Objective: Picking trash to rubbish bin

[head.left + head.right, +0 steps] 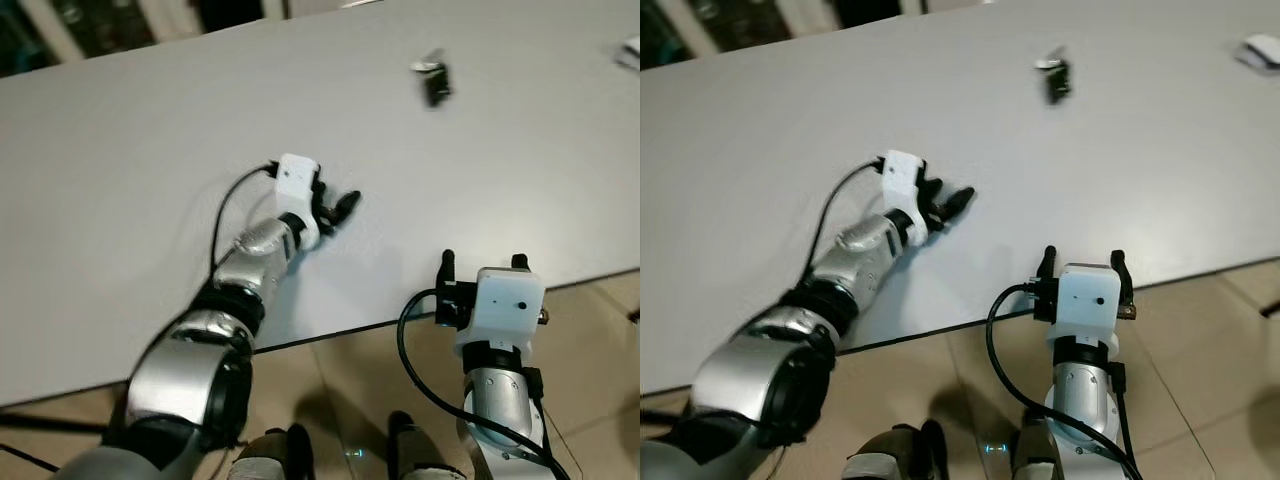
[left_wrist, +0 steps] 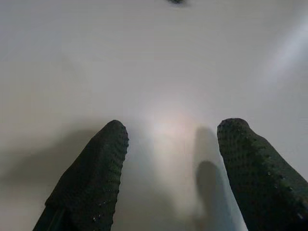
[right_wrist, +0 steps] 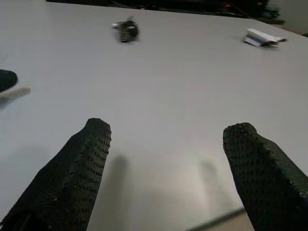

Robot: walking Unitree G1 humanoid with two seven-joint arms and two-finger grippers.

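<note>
1. One large white table (image 1: 150,200) spanned the head views; its near edge ran across the lower part, with tan tiled floor (image 1: 600,330) beyond it.
2. Two pieces of trash lay on the table. One, a small dark crumpled scrap (image 1: 434,80) with a pale bit on it, sat toward the far side, well apart from both arms.
3. The second, a small flat white piece (image 1: 1260,50), lay at the far right of the tabletop; in the right wrist view it (image 3: 262,37) looked like a folded wrapper.
4. Two silver arms were in view. The left gripper (image 1: 338,210) reached out over the tabletop, low over the surface; its two black fingers (image 2: 94,178) stood apart with nothing between them, over bare table.
5. The right gripper (image 3: 168,173) was held over the table's near edge, its two fingers (image 3: 72,178) spread wide and holding nothing, pointed toward the dark scrap.
6. Neither gripper touched either piece of trash.
</note>
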